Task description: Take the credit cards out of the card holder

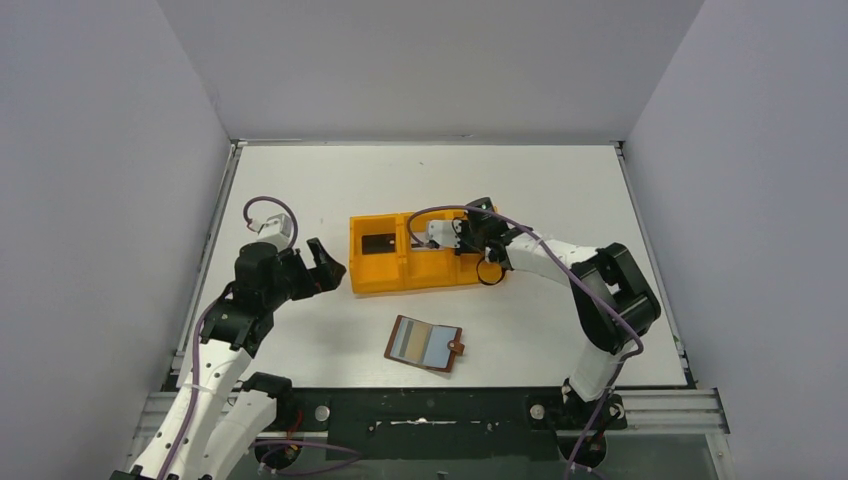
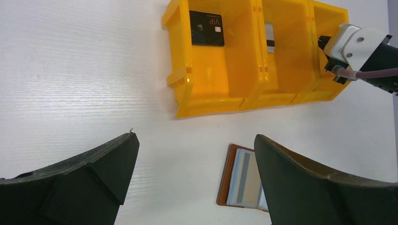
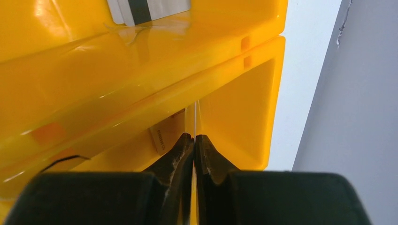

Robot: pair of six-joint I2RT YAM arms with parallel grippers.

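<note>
Card holder (image 1: 427, 343): lies open, flat on table (image 1: 560, 190), on the near side of orange tray (image 1: 380, 275), apart from it.
Black card (image 2: 206, 28): flat in tray's left compartment.
Silvery card (image 2: 269, 37): in tray's middle compartment.
Tan card (image 3: 195, 117): face showing inside tray's right compartment.
Right gripper (image 3: 194, 140): fingers pinched tight on another thin card.
Left gripper (image 2: 195, 137): jaws wide, nothing held, left of tray.

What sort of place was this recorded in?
Probably a lab robot cell: a white table boxed in by plain walls, two arms bolted at its near edge, and staged props, an orange tray and card holder.
</note>
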